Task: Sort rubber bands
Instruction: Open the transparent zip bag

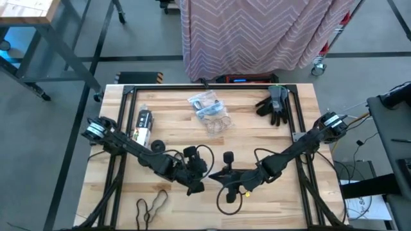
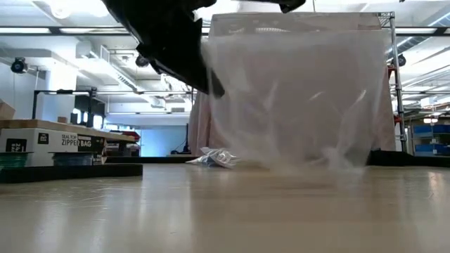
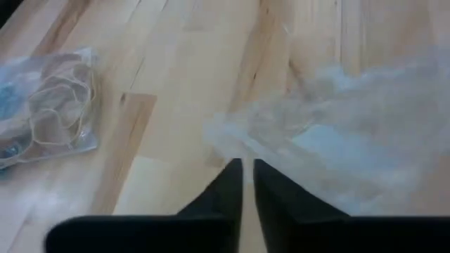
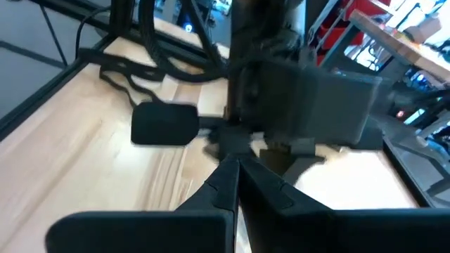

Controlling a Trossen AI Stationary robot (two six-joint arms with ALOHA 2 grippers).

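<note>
A clear plastic bag (image 2: 295, 91) hangs between my two grippers over the table's near middle, and its lower edge reaches about down to the tabletop. My left gripper (image 1: 196, 180) (image 3: 246, 165) is closing on it. My right gripper (image 1: 222, 174) (image 4: 235, 163) faces the left one, fingers together, at the bag's top. Black rubber bands (image 1: 152, 204) lie loose on the table near the near edge, left of the grippers. Tan and blue bands sit inside two clear bags (image 1: 205, 104) (image 1: 219, 122) toward the far edge; one of these bags (image 3: 46, 105) also shows in the left wrist view. My left gripper is about to pinch the clear bag's edge (image 3: 235, 144) between its two fingers at one upper corner. The bag spreads out beyond the fingers and hangs below them. My right gripper is shut at the bag's top edge (image 2: 288, 15); the low view cuts off the fingers, so the hold itself is hidden.
A zipper-bag box (image 1: 142, 125) lies at the table's left. Dark grey gloves (image 1: 275, 106) lie near the far right corner. A black frame (image 1: 297, 109) runs around the table. A patterned curtain (image 1: 257, 32) hangs behind the far edge.
</note>
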